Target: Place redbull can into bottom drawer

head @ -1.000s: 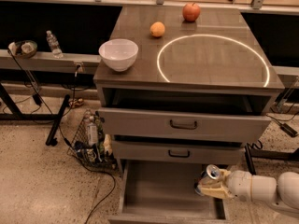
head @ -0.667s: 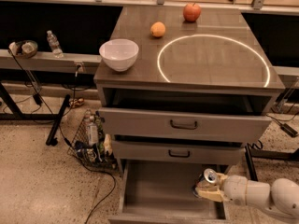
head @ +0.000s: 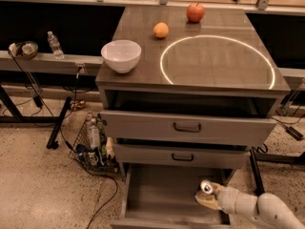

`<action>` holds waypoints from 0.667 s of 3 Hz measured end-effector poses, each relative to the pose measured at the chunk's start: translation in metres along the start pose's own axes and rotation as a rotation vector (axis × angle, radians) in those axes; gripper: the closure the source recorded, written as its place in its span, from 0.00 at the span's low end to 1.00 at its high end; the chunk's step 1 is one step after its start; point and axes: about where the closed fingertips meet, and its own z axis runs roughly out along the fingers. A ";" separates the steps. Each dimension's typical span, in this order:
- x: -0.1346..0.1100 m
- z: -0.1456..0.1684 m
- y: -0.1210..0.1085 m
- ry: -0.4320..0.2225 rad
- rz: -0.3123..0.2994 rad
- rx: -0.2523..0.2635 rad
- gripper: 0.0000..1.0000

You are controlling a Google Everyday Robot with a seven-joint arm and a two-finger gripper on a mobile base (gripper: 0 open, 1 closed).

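Low at the right of the open bottom drawer (head: pixel 162 194), hand (head: pixel 208 198) clamped on redbull can (head: pixel 206 187), white bowl (head: pixel 121 55) on tabletop (head: pixel 214 66) above.

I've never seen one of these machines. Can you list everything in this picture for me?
cabinet: one, grey, centre, a glowing ring on its top
bowl: one, white, cabinet top, front left
orange: one, orange, cabinet top, behind the bowl
apple: one, red, back of cabinet top
upper drawers: two, grey, dark handles
bottom drawer: one, grey, pulled open
water bottle: one, clear, ledge at left
wire basket: one, dark, floor left of cabinet
redbull can: one, silver top showing, over bottom drawer's right side
gripper: one, tan, shut on the redbull can
arm: one, white, lower right
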 end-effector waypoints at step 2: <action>0.076 0.046 -0.029 0.090 -0.047 0.060 1.00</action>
